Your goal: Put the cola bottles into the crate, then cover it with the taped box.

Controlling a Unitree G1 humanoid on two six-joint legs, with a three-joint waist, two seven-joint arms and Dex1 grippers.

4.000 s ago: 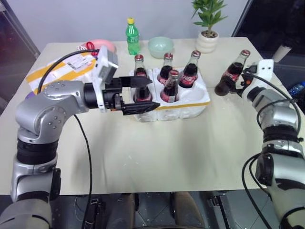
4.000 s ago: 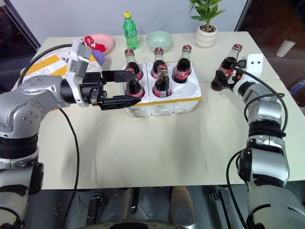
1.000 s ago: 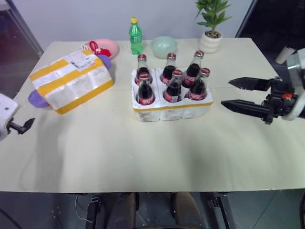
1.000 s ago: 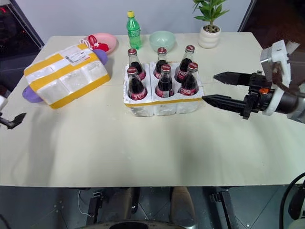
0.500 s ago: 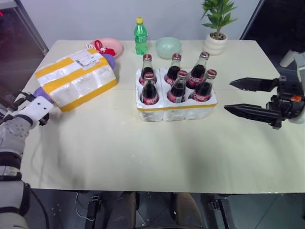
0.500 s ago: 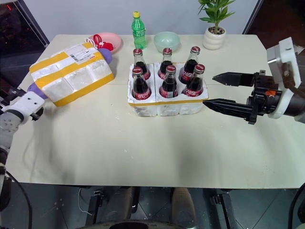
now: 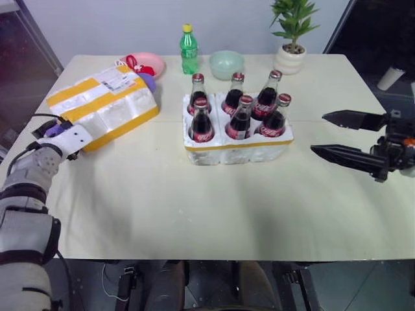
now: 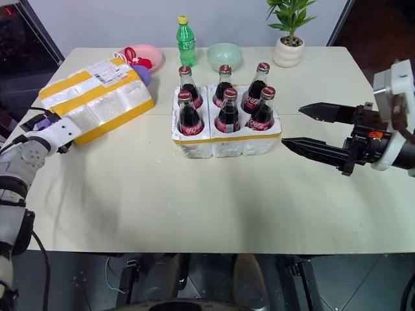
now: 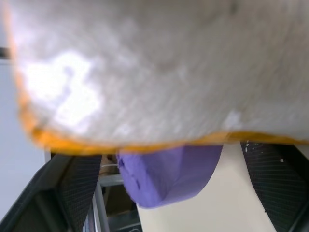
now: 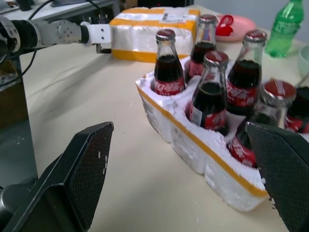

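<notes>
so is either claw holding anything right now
Nothing is held. The right claw hangs open beside the crate; the left claw straddles the taped box edge, not closed.

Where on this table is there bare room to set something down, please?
The near half of the table, in front of the crate, is bare, as is the far right corner beyond the right pincer. The far edge is crowded: taped box, green bottle, bowl, plant.

The cola bottles (image 7: pixel 240 119) were dark with red labels; the crate (image 7: pixel 237 148) white with a thin yellow band; the taped box (image 7: pixel 104 107) white, yellow-banded.
</notes>
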